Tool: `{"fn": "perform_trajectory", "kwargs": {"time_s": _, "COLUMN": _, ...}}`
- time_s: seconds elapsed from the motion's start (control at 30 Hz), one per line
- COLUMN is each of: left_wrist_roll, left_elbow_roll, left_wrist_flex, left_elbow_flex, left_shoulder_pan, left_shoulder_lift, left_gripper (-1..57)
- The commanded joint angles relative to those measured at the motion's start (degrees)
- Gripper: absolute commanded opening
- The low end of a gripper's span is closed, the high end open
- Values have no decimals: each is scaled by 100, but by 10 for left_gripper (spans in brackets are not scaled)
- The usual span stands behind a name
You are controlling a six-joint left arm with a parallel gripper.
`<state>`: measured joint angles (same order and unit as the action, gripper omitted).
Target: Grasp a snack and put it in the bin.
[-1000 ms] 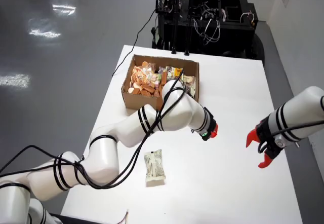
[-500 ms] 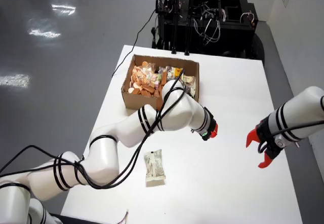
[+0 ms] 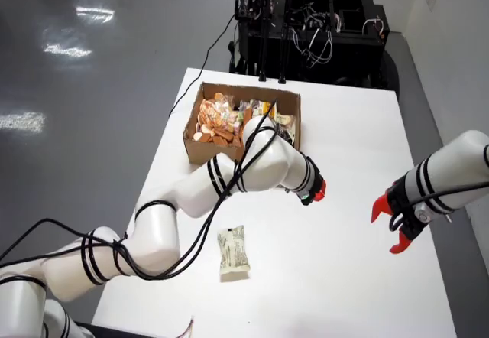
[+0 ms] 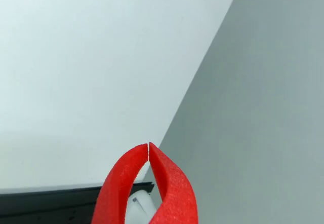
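Beside the cardboard box (image 3: 243, 130) of snacks, the gripper (image 4: 148, 146) hovers with jaws pressed together, the snack (image 3: 233, 252) lying nearer the camera.

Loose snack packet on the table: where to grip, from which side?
Take the packet across its short width near the middle, coming straight down from above. It lies flat on the table, long axis roughly toward the camera in the overhead view, with clear space on both long edges for the fingers. The gripper is shut and must open first.
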<state>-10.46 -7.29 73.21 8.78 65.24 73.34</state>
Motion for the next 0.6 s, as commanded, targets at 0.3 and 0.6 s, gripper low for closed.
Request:
{"fn": "perform_trajectory", "kwargs": {"time_s": 0.3, "left_wrist_roll": -227, "left_elbow_roll": -7, "left_wrist_flex": 25, "left_elbow_flex": 11, "left_shoulder_pan": -323, "left_shoulder_lift": 4, "left_gripper": 7}}
{"fn": "perform_trajectory", "kwargs": {"time_s": 0.6, "left_wrist_roll": -1270, "left_elbow_roll": -141, "left_wrist_flex": 76, "left_elbow_flex": -886, "left_shoulder_pan": -384, "left_shoulder_lift": -442, "left_gripper": 8}}
